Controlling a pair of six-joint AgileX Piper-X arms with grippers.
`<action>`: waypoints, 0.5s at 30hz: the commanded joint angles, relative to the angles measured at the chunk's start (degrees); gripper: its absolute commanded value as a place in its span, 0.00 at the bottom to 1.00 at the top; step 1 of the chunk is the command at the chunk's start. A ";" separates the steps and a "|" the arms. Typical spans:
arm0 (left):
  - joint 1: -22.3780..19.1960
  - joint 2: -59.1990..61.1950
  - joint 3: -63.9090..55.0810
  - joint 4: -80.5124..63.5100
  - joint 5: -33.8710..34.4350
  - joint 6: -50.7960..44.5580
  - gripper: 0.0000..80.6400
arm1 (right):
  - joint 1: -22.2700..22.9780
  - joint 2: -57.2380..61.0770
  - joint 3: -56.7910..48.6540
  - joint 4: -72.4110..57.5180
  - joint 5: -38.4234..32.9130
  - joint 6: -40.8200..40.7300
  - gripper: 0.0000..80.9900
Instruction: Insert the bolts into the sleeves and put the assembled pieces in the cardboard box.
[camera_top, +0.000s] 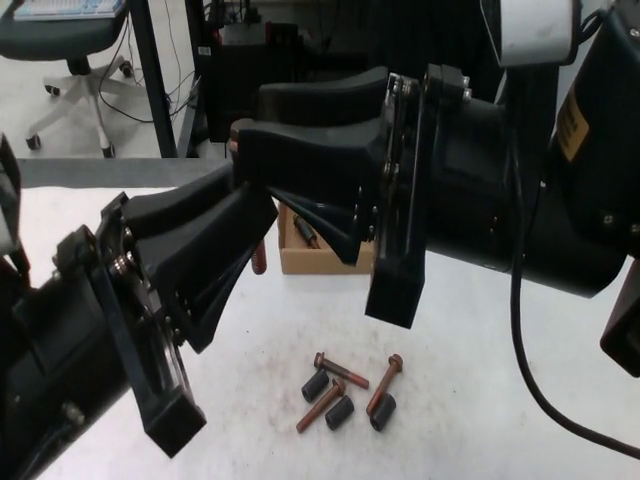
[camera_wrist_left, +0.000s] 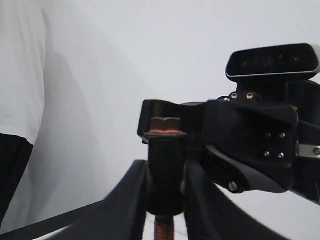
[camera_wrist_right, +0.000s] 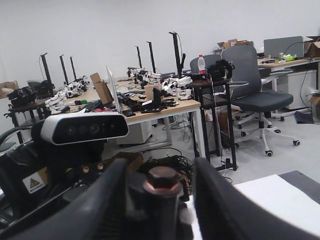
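Observation:
Both arms are raised above the white table (camera_top: 480, 330). My left gripper (camera_top: 255, 192) (camera_wrist_left: 166, 170) is shut on a black sleeve (camera_wrist_left: 165, 175) with a copper bolt through it. The bolt's head (camera_wrist_left: 165, 126) sits above the sleeve and its thread (camera_wrist_left: 162, 230) (camera_top: 260, 258) pokes out below. My right gripper (camera_top: 248, 122) (camera_wrist_right: 160, 170) is open, with its fingers on either side of the bolt head (camera_wrist_right: 161, 181) and a gap showing on one side. Loose bolts (camera_top: 342, 371) and sleeves (camera_top: 340, 412) lie on the table below. The cardboard box (camera_top: 315, 262) stands behind them.
A dark piece (camera_top: 305, 235) lies inside the box. One bolt (camera_top: 385, 378) on the table has its tip at a sleeve (camera_top: 382, 412). The table's far edge (camera_top: 100, 172) meets a floor with an office chair (camera_top: 70, 60) and desk legs. Each wrist view shows the other arm's camera (camera_wrist_left: 272, 60) (camera_wrist_right: 82, 127) close by.

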 joint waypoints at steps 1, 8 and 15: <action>0.12 -0.16 -0.53 -1.49 -0.45 0.08 0.00 | -0.17 -0.28 -0.57 -0.27 0.06 -0.21 0.51; 0.12 -0.16 -0.48 0.11 -0.45 0.08 0.00 | -0.46 -0.28 -0.57 -0.72 2.18 -0.21 0.51; 0.74 -0.16 -0.48 2.19 -0.45 0.45 0.00 | -2.62 -0.28 -0.57 -0.70 1.72 -0.21 0.51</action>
